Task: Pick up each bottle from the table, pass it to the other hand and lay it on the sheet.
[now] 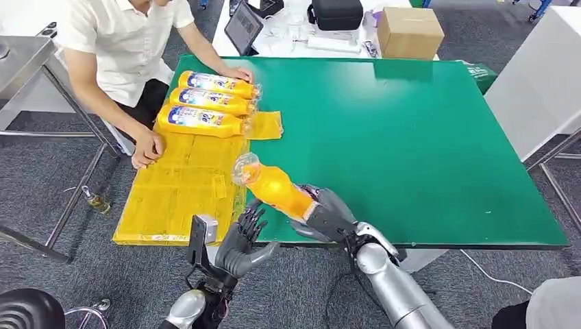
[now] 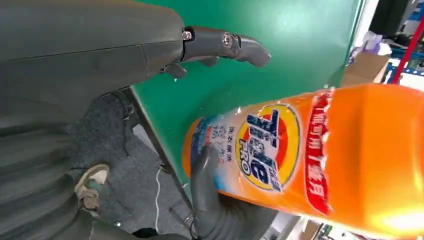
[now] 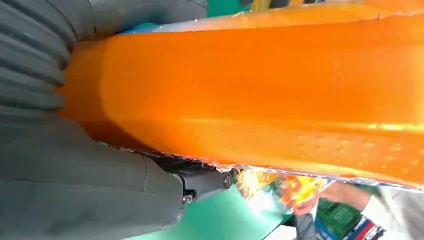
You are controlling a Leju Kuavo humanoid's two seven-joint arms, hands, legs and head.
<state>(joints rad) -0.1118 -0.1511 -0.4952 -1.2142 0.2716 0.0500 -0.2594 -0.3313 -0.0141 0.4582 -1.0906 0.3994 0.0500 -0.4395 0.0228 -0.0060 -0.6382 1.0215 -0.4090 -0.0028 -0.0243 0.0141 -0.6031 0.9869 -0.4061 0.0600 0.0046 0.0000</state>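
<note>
Grey fingers [image 1: 322, 205] of the right hand [image 1: 329, 216] clamp the orange bottle's [image 1: 274, 186] base, cap aimed at 10 o'clock toward the yellow sheet [image 1: 178, 192]. Left hand [image 1: 243, 240] waits just below, fingers apart, ready for handover. Three bottles [image 1: 205, 103] already lie on the sheet at 11 o'clock.

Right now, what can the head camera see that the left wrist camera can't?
Head view alone: three bottles lying side by side on the yellow sheet, a person resting hands on them and on the sheet, a cardboard box, and the left hand open below the held bottle.

Left wrist view alone: that bottle's printed label up close.

Both: the green table, and the right hand gripping the orange bottle.
</note>
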